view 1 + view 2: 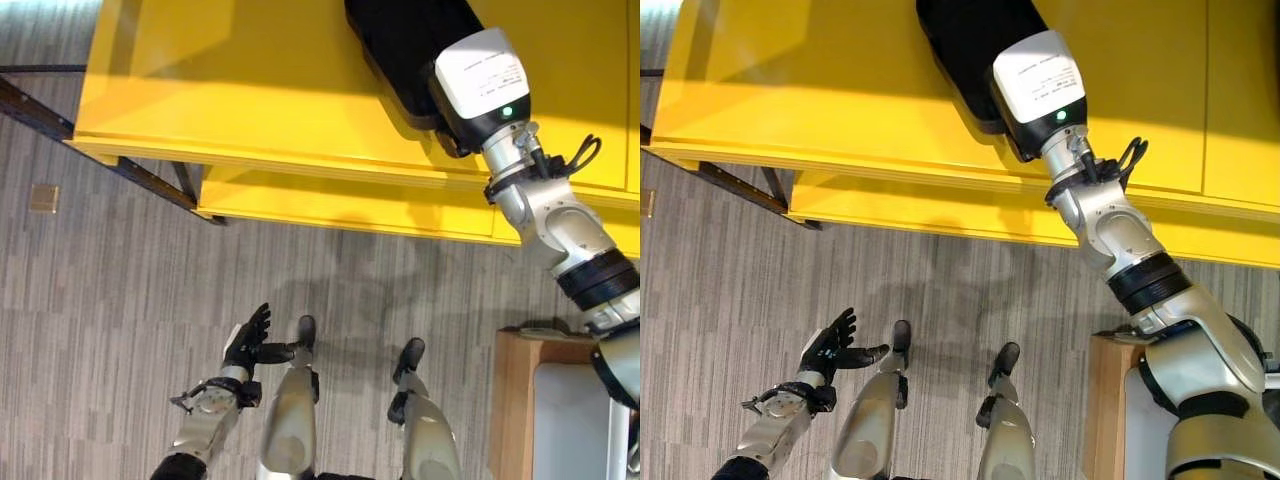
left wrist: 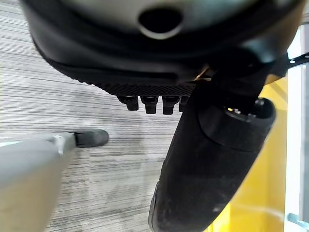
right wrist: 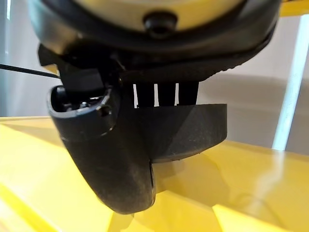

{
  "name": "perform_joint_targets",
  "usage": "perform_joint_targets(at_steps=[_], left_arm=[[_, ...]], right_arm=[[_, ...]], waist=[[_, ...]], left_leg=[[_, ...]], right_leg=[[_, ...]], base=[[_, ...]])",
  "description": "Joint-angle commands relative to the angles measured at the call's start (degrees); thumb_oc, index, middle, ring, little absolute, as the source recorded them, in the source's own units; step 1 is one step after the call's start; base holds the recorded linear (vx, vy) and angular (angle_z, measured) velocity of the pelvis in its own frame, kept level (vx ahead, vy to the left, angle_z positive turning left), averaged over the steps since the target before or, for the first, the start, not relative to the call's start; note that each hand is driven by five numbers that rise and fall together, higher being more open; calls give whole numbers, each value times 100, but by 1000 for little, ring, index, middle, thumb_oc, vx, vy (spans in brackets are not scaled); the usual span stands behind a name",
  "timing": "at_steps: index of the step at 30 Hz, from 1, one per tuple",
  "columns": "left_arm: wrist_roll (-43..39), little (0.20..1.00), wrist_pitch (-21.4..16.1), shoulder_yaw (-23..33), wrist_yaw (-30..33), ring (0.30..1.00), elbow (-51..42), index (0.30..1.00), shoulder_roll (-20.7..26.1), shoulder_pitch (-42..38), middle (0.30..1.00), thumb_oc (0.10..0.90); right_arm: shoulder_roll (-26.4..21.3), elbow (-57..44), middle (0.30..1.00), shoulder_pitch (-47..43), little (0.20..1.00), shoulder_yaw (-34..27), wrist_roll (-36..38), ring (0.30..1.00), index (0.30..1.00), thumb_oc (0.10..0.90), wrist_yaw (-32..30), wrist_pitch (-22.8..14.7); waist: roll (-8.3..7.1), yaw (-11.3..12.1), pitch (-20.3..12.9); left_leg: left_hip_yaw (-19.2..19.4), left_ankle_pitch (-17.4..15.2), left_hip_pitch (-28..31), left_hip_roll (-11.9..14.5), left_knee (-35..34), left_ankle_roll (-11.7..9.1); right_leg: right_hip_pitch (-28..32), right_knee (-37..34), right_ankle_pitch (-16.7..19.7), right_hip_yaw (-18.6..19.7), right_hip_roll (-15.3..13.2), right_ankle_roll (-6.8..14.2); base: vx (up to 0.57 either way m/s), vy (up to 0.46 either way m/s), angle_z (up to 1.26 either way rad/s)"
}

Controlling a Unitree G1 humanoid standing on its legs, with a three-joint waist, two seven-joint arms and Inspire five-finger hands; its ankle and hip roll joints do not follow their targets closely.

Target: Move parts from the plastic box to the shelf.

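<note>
Overhead, right hand (image 3: 120, 145) gripping black part (image 3: 193, 130)

A: Where's the part (image 1: 400, 50)?
B: A dark, matte black piece, held in the right robot hand (image 3: 120, 145), which is curled round it. It sits over the yellow shelf (image 1: 250, 90).
A: Its pose?
B: Roughly flat, its rounded edge jutting past the fingers (image 3: 159, 94), just above the shelf's glossy top

You're looking down on grey striped carpet (image 1: 130, 300); a yellow shelf unit (image 1: 250, 90) spans the frame's top, a wooden cabinet (image 1: 515, 400) lower right.
</note>
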Motion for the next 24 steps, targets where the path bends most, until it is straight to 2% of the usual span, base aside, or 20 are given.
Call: perform_joint_targets(at_steps=[1, 7, 14, 18, 21, 24], left_arm=[[-155, 1000, -344, -149, 43, 1000, -255, 1000, -116, 361, 1000, 900], [-211, 1000, -360, -172, 36, 1000, -192, 1000, -116, 328, 1000, 900], [-282, 1000, -429, -289, -11, 1000, 8, 1000, -126, 220, 1000, 900], [-352, 1000, -445, -340, -11, 1000, -13, 1000, -115, 197, 1000, 900], [-388, 1000, -455, -377, 5, 1000, 117, 1000, -129, 124, 1000, 900], [-425, 1000, -474, -422, -7, 1000, 57, 1000, -129, 116, 1000, 900]], right_arm=[[-420, 96, 300, -703, 300, 42, 71, 300, 300, 400, -501, 215], [-497, 484, 300, -695, 300, -19, 242, 300, 300, 400, -591, 297], [-278, 1140, 300, -781, 300, -66, 488, 300, 300, 400, -726, 424], [-16, 1533, 300, -847, 300, -251, 876, 300, 300, 400, -868, 535], [360, 1689, 300, -812, 300, -541, 1288, 300, 300, 400, -1031, 621], [472, 1785, 300, -838, 300, -591, 1344, 300, 300, 400, -1094, 659]], waist=[[251, -56, -625], [318, -130, -571], [374, -174, -530], [395, -175, -522], [412, -185, -515], [433, -167, -534]], left_leg=[[7, 142, 14, 141, -230, 50], [42, 179, -4, 186, -244, 21], [66, 224, 23, 241, -276, -23], [75, 230, 59, 263, -307, -43], [53, 233, 88, 279, -312, -47], [29, 266, 70, 277, -333, -45]], right_leg=[[15, 624, -557, -109, 99, -79], [-84, 679, -556, -74, 127, -95], [-140, 722, -571, -41, 170, -122], [-127, 739, -588, -61, 182, -121], [-109, 732, -591, -60, 199, -136], [-97, 693, -562, -80, 204, -146]], base=[[-5, -14, -7], [-6, -21, -5], [-4, -25, -5], [1, -29, -1], [-1, -12, -1], [0, 0, 0]])
